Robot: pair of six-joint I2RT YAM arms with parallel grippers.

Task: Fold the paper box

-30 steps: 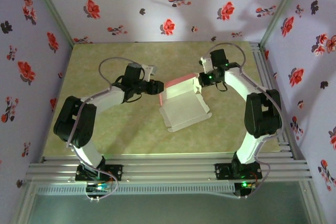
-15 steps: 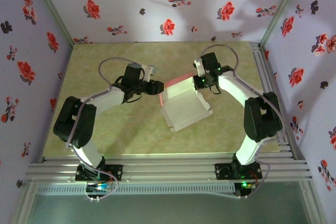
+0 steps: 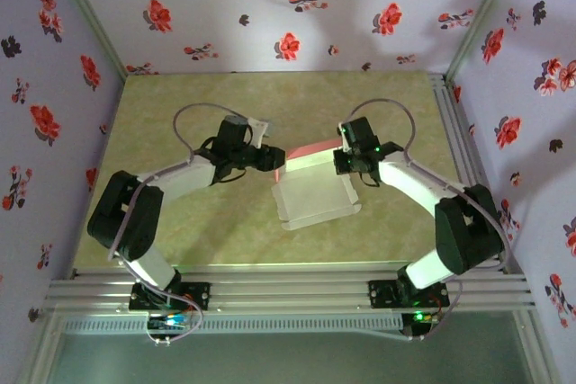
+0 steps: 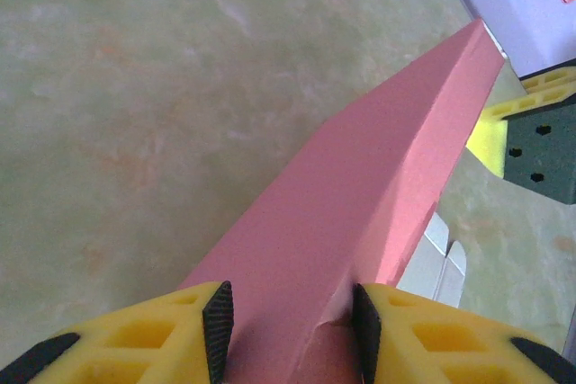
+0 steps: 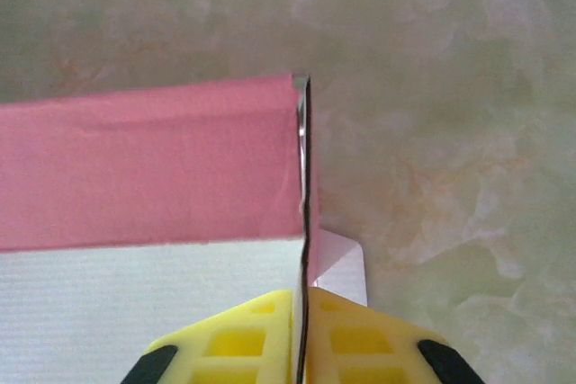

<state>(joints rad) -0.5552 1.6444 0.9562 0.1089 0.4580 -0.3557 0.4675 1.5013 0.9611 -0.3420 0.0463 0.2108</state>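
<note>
The paper box (image 3: 313,195) lies mid-table, whitish face up, with its far strip folded up into a pink wall (image 3: 306,151). My left gripper (image 3: 276,161) is shut on the left end of that wall; in the left wrist view the pink fold (image 4: 378,168) runs away from between the black pads (image 4: 219,323). My right gripper (image 3: 341,162) is at the wall's right end. Its yellow fingers (image 5: 243,339) are pressed together on a thin upright side flap (image 5: 303,177), with the pink wall (image 5: 144,168) and white face (image 5: 135,294) to their left.
The box rests on a green marbled tabletop (image 3: 180,222) enclosed by floral walls. Aluminium rails (image 3: 288,294) run along the near edge and the right side. In the left wrist view the right gripper's yellow finger (image 4: 490,128) shows beyond the fold.
The right gripper has shifted toward the near side, carrying the box's far edge. The sheet has turned from tilted to nearly square with the table. The right arm has drawn back toward the near side.
</note>
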